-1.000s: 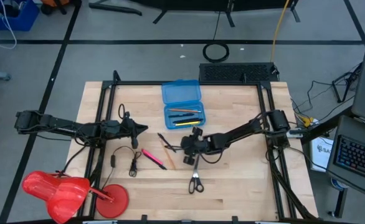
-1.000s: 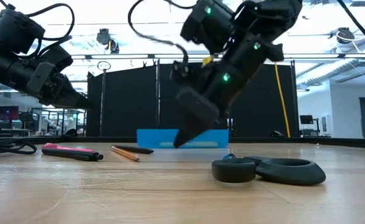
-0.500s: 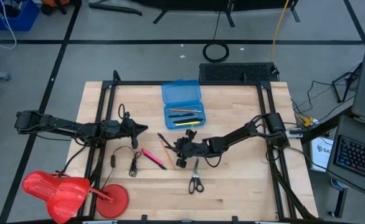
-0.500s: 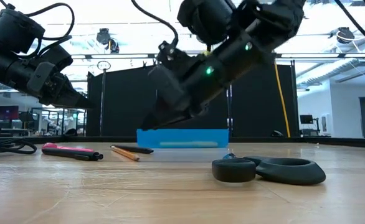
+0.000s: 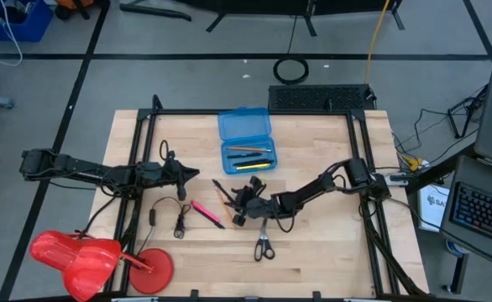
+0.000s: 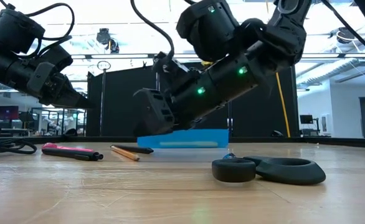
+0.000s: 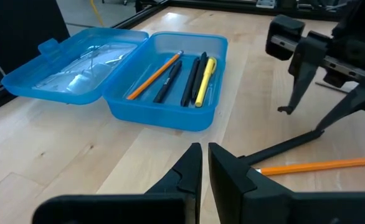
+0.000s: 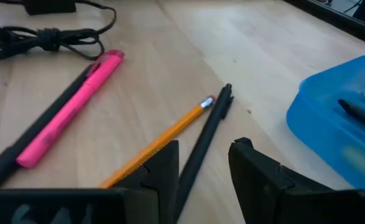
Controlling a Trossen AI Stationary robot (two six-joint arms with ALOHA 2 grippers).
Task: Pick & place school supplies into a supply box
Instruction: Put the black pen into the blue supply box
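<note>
**Right arm lines up on the black pen**

On the bench (image 5: 330, 260), the supply box (image 5: 246, 143) lies open with pens inside. Right gripper (image 8: 202, 163) hovers, fingers apart, straddling the black pen (image 8: 208, 130) to pinch it; left gripper (image 7: 204, 163) waits, fingers together.

Even, bright overhead light fell on the counter (image 5: 313, 260) in the high view; shadows under the arms were soft and short. The low view was backlit: ceiling lamps (image 6: 108, 42) behind the arms blew out white, the right arm read as near silhouette with small green indicator lights glowing on it. The scissors (image 6: 270, 170) close to that lens were soft, and the counter grain nearest the camera blurred. In the left wrist view the supply box (image 7: 164, 78) was sharp, with glare on its clear lid, while that arm's own fingers (image 7: 185, 177) were out of focus. The right wrist view's own fingers (image 8: 161, 174) blurred dark; the pink pen (image 8: 64, 112) was slightly soft.
</note>
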